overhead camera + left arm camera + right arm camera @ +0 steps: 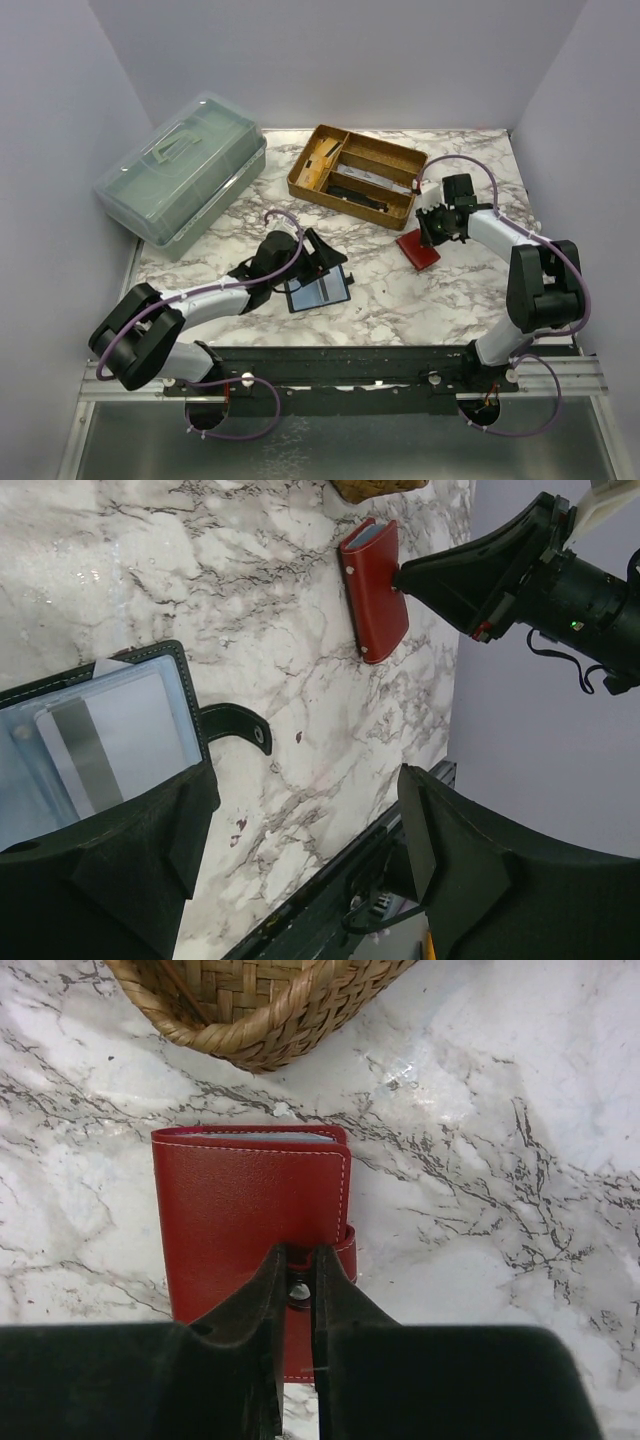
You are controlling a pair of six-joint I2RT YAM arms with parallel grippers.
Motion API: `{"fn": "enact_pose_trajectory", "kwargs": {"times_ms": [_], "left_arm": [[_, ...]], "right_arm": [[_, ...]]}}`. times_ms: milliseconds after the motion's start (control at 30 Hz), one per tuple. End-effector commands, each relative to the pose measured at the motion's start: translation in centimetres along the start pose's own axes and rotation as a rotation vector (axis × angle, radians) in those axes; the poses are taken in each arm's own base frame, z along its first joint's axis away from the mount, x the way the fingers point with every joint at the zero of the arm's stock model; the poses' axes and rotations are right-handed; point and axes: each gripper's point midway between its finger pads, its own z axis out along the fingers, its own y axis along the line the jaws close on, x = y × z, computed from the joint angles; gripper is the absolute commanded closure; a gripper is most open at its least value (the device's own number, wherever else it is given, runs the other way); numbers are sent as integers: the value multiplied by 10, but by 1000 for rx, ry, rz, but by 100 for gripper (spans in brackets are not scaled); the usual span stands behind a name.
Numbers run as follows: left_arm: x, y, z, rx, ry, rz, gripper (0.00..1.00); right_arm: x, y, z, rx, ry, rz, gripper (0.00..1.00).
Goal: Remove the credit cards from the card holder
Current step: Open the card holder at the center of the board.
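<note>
Marble-patterned table [400,290] with grey walls around it is what you see from above. Reading that view as a clock face, a green lidded storage box [183,178] sits at 10 o'clock and a woven divided tray [330,200] at 12.

Your right gripper [298,1260] is at 3 o'clock, over the red card holder [250,1200], which lies flat and closed just at 5 o'clock from the tray. Its fingers are pinched almost together on the holder's snap strap, with the metal stud showing in the slit between them. A pale card edge [260,1137] peeks from the holder's far end.

Your left gripper [305,810] is near the centre with its jaws spread wide and holding nothing. One finger hangs over the edge of the open black card holder [318,290]. The credit cards [95,750] lie inside its clear sleeve, the top one pale with a grey stripe. The black strap [235,725] lies flat on the marble.
</note>
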Motion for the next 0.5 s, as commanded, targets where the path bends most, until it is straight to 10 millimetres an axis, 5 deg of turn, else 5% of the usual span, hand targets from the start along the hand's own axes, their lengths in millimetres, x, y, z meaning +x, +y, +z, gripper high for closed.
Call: {"fn": "enact_pose_trajectory", "kwargs": {"times_ms": [0,133,367,467], "left_arm": [[-1,-21,7,35,5,59,20],[5,-33,16,57,30,100,20],[31,-42,42,70,106,137,20],[40,-39,54,54,128,130,21]], "right_arm": [[18,6,-4,2,62,4,93],[8,21,-17,-61,25,33,100],[-26,116,-61,-596,-82,196,100],[-32,118,-67,-620,-86,220,100]]}}
